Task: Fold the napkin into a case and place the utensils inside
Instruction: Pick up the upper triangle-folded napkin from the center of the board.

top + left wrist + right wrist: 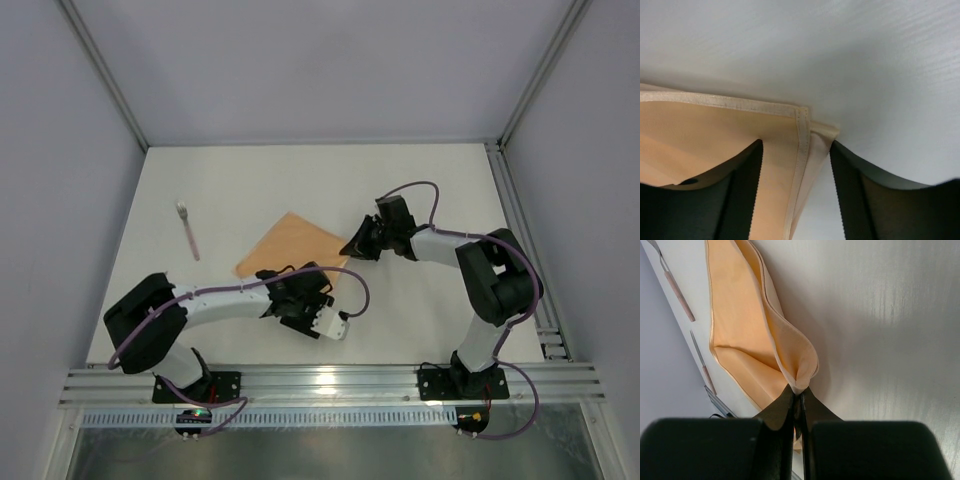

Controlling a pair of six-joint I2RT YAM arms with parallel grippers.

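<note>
Napkin (290, 243) sits mid-surface (420, 190), partly doubled over, not a case yet. Right tool (799, 392) is clenched on its right corner, holding the cloth up in a loose fold. Left tool (796, 150) is released, jaws straddling the near hemmed corner. Utensils (188, 232) lie well apart to the left. Looks early: most of the folding and all the loading remain.

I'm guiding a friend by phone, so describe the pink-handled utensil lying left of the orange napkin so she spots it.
From above, find the white table, then the peach-orange napkin near its middle. Left of it, not touching, lies the utensil: a thin stick with pale pink handle and small whitish head, slim where the napkin is broad.
</note>
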